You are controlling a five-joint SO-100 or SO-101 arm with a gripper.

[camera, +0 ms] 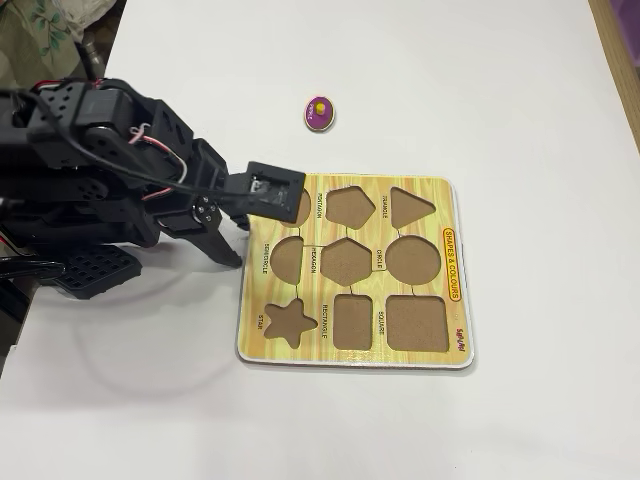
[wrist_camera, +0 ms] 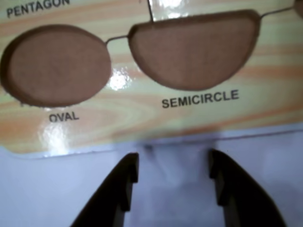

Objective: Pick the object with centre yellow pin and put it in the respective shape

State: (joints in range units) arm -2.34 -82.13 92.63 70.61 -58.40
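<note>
On the table beyond the board (camera: 440,340), the purple piece (camera: 319,112) lies untouched. The gripper (wrist_camera: 173,177) is spread and empty; the oval hole (wrist_camera: 57,66) is unfilled, so everything remains.

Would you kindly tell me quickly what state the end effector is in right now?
End effector: open and holding nothing; the purple oval piece lies apart on the table.

You're getting a soft, blurry wrist view with glare shining off the glossy board (wrist_camera: 142,118); the fixed view is looking bright and evenly lit.
</note>
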